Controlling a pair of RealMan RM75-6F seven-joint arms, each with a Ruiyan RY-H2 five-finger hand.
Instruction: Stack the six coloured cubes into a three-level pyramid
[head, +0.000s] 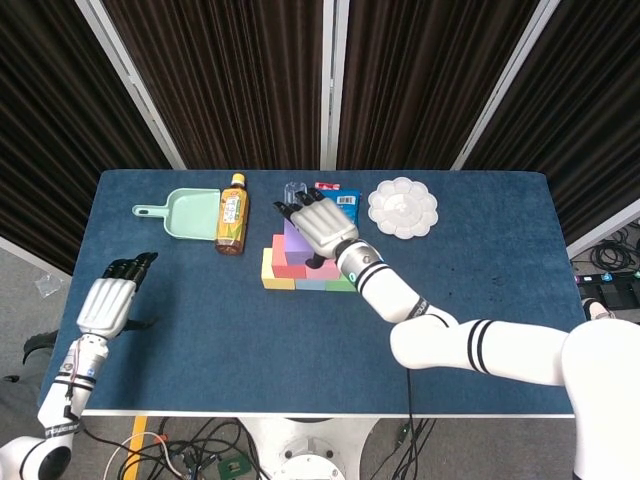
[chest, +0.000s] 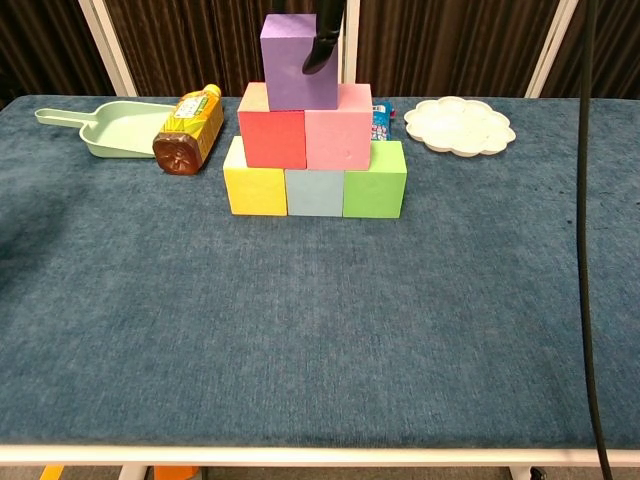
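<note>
- The pyramid reads as built: yellow cube (chest: 255, 190), blue cube (chest: 314, 193) and green cube (chest: 374, 180) in a touching row on the table (chest: 320, 330), red cube (chest: 272, 138) and pink cube (chest: 338, 140) side by side on them, purple cube (chest: 298, 62) on top.
- The step in hand, I judge, is letting go of the purple cube and getting clear.
- The right hand (head: 318, 228) sits over the top of the stack, fingers spread and pointing to the far edge; in the chest view one dark fingertip (chest: 317, 57) lies against the purple cube's front face. Whether it grips or only touches, I cannot tell.
- To do it well: ease the fingers off first, then lift straight up, with no sideways drag, since the top cube only rests across the red–pink seam.
- Watch the purple cube's left edge: it sits near the middle of the red cube, so a nudge left could tip it.
- The left hand (head: 106, 302) holds nothing, fingers nearly straight, at the near left edge, well apart from the stack; best left idle.
- The bottle (chest: 188, 130) lies just left of the stack; retreat away from it.
</note>
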